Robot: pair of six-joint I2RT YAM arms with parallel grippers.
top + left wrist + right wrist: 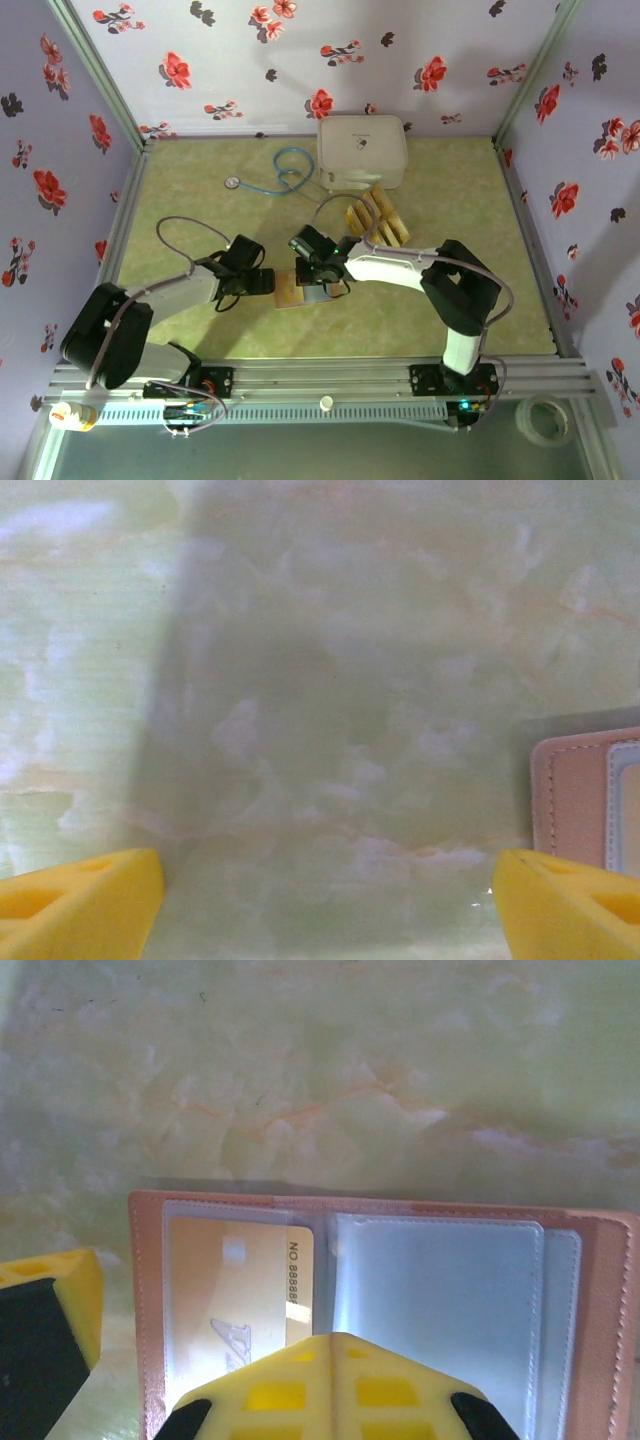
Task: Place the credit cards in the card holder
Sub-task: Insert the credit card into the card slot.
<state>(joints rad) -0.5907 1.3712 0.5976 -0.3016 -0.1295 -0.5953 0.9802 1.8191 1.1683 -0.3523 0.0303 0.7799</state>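
Open reddish-brown leather-like card holder (600,1300) lies flat on the green marbled counter (300,1080), with one golden-yellow credit card (240,1290) already sleeved. The right claw (205,1305) is shut and empty, fingers over the fold, probably steadying it. The left claw (325,880) stands wide and empty beside the holder. A slatted wooden rack stands farther back.

Golden card (240,1290) in the left pocket of the card holder (148,1300): "NO 8888", printed sideways along its right edge; the rest is hidden
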